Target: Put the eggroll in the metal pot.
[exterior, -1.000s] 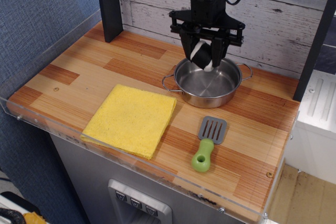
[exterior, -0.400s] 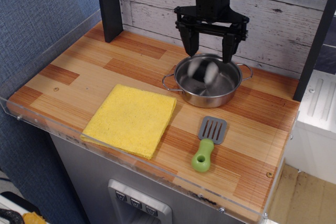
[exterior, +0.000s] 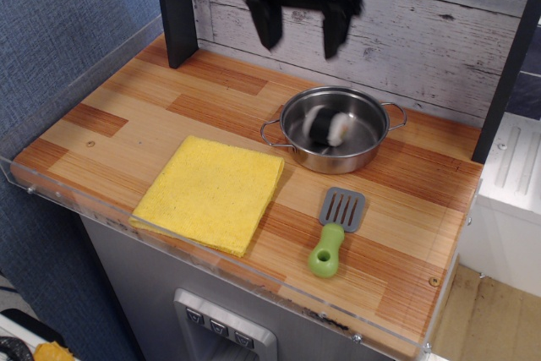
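Eggroll [exterior: 325, 127] lying in metal pot [exterior: 333, 129] near the back edge, well below the spread, empty gripper [exterior: 299, 27]; gripper since risen and shifted left

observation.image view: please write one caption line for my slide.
Eggroll lies inside the metal pot; the open gripper hangs above the counter, with a yellow cloth and green-handled spatula nearby.

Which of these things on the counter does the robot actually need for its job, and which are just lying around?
Part of the job:
- eggroll, lying inside the pot
- metal pot
- gripper, open, raised above the counter

Just lying about:
- yellow cloth, folded flat
- spatula with a green handle
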Robot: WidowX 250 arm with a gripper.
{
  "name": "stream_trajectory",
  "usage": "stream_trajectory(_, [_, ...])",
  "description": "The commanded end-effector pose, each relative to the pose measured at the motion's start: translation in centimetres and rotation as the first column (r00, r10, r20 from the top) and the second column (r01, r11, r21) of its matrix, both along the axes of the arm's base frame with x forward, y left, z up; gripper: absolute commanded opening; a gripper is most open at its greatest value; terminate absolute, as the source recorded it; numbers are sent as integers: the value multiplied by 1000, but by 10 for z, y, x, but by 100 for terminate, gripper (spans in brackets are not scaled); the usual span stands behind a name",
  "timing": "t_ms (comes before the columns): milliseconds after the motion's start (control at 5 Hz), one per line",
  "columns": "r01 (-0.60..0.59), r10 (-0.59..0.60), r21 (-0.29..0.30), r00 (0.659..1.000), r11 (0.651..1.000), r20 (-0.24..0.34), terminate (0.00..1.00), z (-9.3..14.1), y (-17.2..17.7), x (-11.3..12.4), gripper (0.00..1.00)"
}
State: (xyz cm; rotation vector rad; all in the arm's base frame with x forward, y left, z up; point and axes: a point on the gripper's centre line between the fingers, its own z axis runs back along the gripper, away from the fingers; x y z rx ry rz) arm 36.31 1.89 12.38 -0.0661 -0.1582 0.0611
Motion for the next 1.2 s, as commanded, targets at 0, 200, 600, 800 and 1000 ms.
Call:
stream_trajectory(0, [2,-4,35,999,999,54,0,63,29,-18,100])
stream_trajectory(200, [65,-66,76,998,995,6,0,60,27,-25,100])
stream_trajectory(600, [194,-193,61,981,979,-28,0,57,22,-25,100])
stream_trajectory(800, [194,-193,61,981,979,-28,0,57,22,-25,100])
stream_trajectory(1000, [194,-193,61,981,979,-28,100,57,22,-25,100])
